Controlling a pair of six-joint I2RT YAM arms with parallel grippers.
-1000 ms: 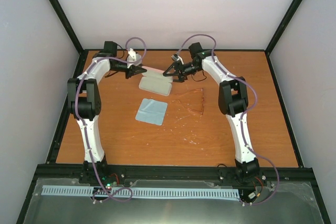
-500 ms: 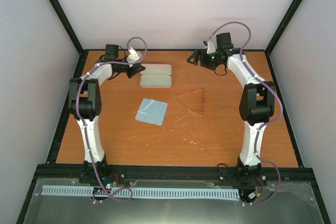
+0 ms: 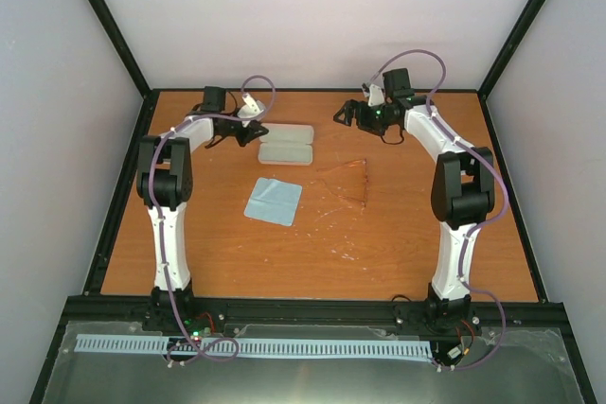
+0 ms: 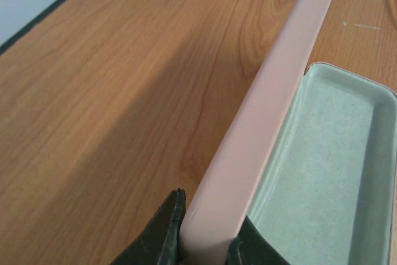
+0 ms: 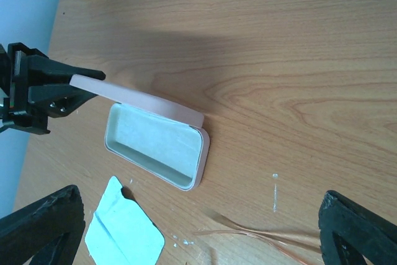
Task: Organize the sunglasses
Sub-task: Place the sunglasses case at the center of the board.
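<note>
The pale pink-grey case [image 3: 285, 153] lies open at the back of the table, its green-lined base [image 5: 155, 144] facing up. My left gripper [image 3: 254, 126] is shut on the left end of the raised lid [image 4: 273, 91], with one finger on each side of the lid's edge [image 4: 208, 240]. The amber sunglasses [image 3: 346, 182] lie on the wood to the right of the case; their slim arms show in the right wrist view [image 5: 267, 237]. My right gripper [image 3: 346, 113] is open and empty, above the table behind the sunglasses and to the right of the case [image 5: 200, 215].
A light blue square cloth [image 3: 274, 201] lies flat in front of the case and shows in the right wrist view [image 5: 121, 228]. Small white specks [image 3: 346, 253] lie on the wood near the sunglasses. Black frame posts edge the table [image 3: 473, 234].
My right gripper has drawn away from the case to the back right, then come back slightly left. My left gripper has moved down, still holding the lid, which now stands open.
</note>
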